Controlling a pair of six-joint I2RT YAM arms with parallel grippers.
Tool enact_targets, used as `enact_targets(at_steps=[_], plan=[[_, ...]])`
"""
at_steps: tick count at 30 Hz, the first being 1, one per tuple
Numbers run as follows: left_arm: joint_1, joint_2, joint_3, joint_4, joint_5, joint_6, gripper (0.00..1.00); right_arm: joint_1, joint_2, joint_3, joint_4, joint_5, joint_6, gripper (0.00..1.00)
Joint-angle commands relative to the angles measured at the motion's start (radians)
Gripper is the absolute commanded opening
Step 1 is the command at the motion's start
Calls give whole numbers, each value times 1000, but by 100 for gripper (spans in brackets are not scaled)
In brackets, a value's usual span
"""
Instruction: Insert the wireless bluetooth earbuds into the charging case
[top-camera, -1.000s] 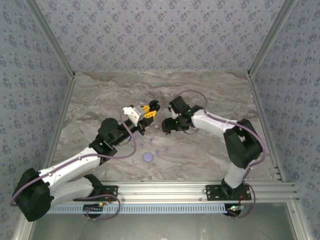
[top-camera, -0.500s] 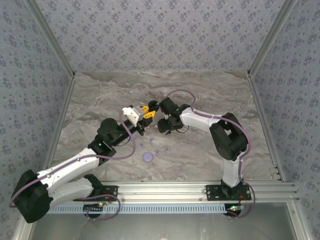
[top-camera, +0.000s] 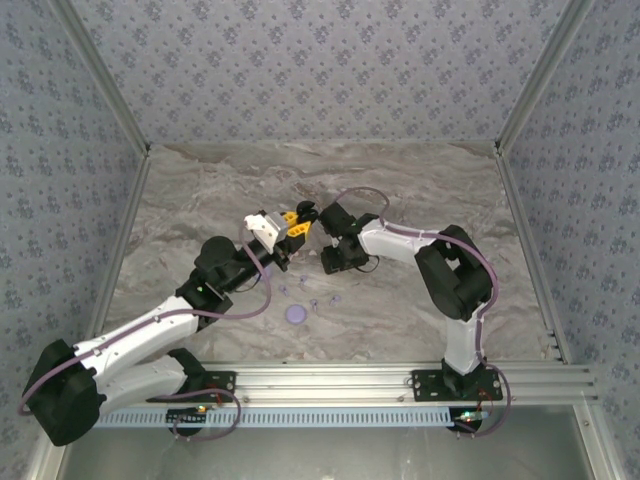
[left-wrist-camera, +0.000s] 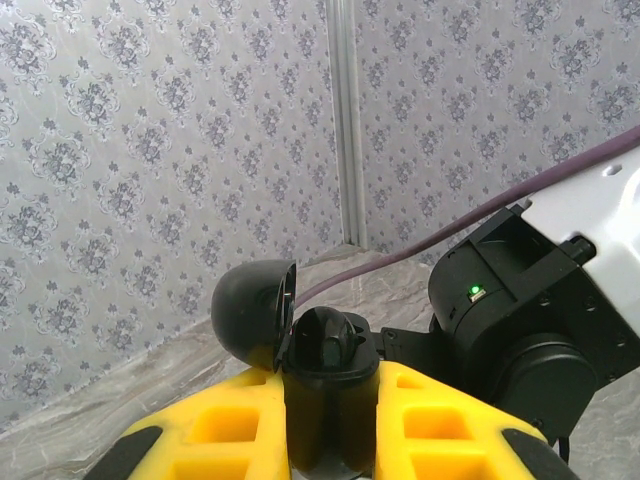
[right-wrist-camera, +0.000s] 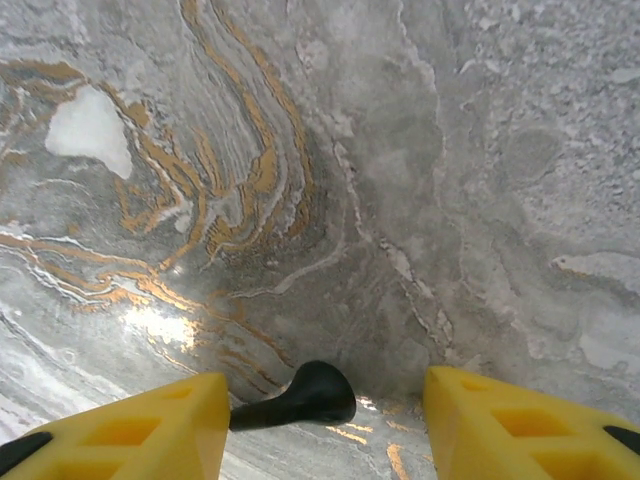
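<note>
Between right hand's (right-wrist-camera: 320, 380) fingers (right-wrist-camera: 150, 422), black earbud (right-wrist-camera: 303, 394)

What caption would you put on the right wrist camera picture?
Open right gripper with a black earbud lying between its fingers on the marble table.

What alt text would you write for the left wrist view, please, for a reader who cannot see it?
The left gripper holds a black charging case between its yellow fingers, the domed lid hinged open to the left. Behind, at right, the black-and-white wrist of the right arm shows a green light, against a grey patterned wall.
</note>
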Motion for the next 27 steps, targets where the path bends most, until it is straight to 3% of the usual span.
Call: enact_targets(at_steps=[1,10,27], plan=[[-6,-7,14,6,-7,15,0,8,2,-16,-36,15,-3,54],[-6,-7,15,4,-7,15,0,8,-19,-23,-56,6,-6,44],[-6,-11,9,3,-9,15,0,5,2,44,-54,-3,-2,40]])
